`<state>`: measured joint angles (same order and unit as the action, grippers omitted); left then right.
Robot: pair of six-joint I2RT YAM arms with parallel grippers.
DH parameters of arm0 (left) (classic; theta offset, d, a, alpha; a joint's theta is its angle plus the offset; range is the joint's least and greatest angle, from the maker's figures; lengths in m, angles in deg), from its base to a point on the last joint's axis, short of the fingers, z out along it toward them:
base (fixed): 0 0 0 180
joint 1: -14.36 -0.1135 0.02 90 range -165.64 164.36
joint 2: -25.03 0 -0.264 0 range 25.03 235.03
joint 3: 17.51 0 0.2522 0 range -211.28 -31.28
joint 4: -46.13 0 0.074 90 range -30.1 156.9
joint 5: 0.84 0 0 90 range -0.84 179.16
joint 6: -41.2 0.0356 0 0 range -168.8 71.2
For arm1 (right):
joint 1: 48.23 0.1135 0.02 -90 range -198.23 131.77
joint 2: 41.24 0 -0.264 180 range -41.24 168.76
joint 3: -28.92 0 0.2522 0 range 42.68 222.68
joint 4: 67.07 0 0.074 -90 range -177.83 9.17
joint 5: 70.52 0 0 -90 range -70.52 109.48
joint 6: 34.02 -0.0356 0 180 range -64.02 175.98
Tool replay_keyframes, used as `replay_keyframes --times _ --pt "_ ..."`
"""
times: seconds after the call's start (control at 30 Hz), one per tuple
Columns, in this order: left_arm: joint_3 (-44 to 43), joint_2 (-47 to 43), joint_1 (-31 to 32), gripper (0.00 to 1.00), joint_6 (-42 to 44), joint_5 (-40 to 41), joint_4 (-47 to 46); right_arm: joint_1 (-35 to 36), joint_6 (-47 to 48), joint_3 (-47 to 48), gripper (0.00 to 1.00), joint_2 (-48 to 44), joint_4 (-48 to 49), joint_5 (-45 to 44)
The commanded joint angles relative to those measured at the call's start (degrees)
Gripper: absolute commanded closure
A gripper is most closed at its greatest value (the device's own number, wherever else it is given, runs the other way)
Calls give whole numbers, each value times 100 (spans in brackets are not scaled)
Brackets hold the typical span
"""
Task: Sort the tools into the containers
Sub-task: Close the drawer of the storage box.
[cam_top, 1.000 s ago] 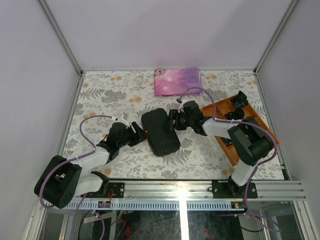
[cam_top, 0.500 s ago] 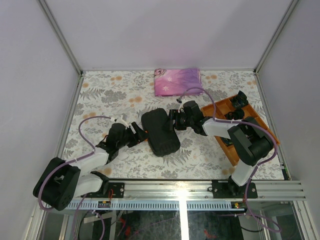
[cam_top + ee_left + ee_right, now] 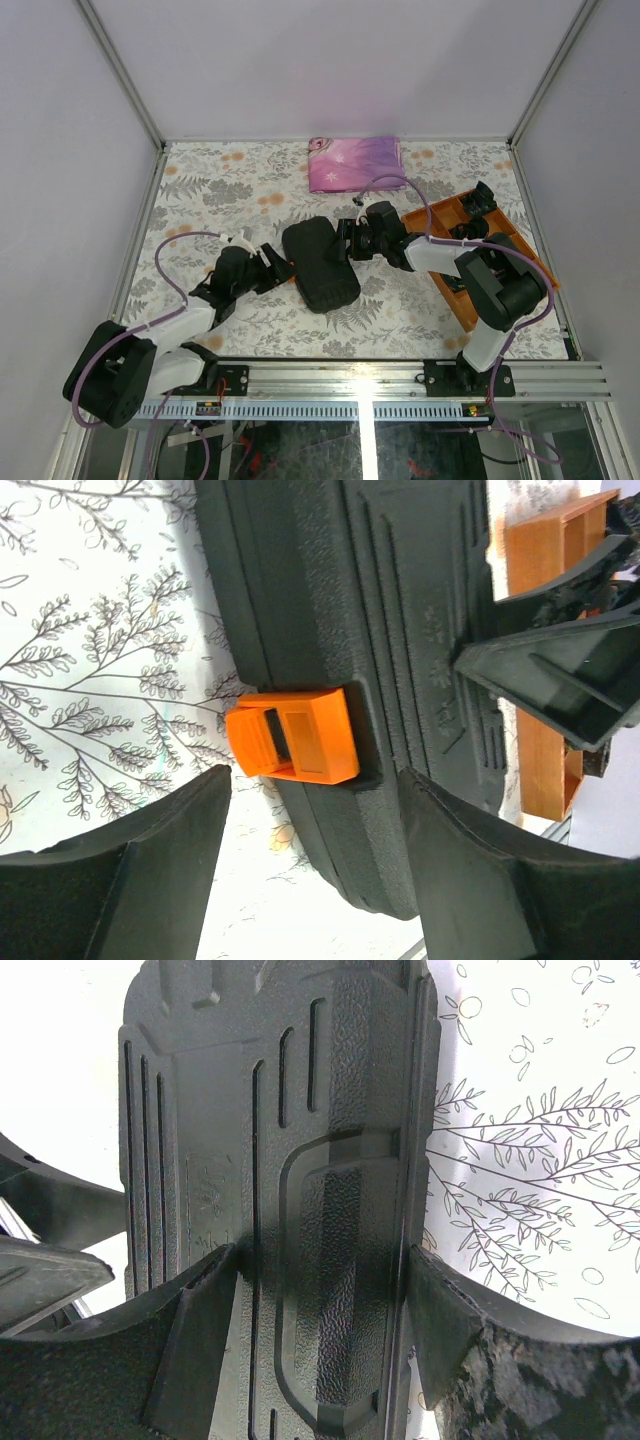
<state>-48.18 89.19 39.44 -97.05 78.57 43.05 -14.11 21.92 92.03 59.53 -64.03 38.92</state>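
The black tool case lies shut in the middle of the table. My left gripper is at its left edge, open and holding nothing. In the left wrist view the case's orange latch sticks out just ahead, between the open fingers of my left gripper. My right gripper is at the case's right edge. In the right wrist view that gripper has its fingers pressed on either side of a raised part of the case. No pliers, screwdrivers or hammer show clearly.
An orange tray stands at the right under my right arm, with dark items at its far end. It also shows in the left wrist view. A folded pink-purple cloth lies at the back.
My left arm's lower links have swung a little to the left. Its gripper has stayed at the case's left edge. The right arm and the case have not moved.
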Motion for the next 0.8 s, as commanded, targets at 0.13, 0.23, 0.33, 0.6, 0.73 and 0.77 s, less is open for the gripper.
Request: replay_keyframes --times 0.13,0.23,0.33,0.6,0.73,0.77 --pt "-1 380 15 35 -91 -212 -581 193 436 -390 63 599 -1609 -275" --pt "18 446 14 36 -123 -245 -688 191 448 -399 63 597 -1592 -283" --pt "13 427 15 37 -123 -241 -715 191 449 -407 63 601 -1600 -283" --pt "-29 512 14 40 -115 -244 -772 188 440 -399 63 623 -1597 -283" --pt "-32 652 15 41 -117 -278 -882 191 444 -399 63 628 -1597 -283" --pt "-31 697 14 41 -122 -289 -909 191 444 -399 63 620 -1603 -283"
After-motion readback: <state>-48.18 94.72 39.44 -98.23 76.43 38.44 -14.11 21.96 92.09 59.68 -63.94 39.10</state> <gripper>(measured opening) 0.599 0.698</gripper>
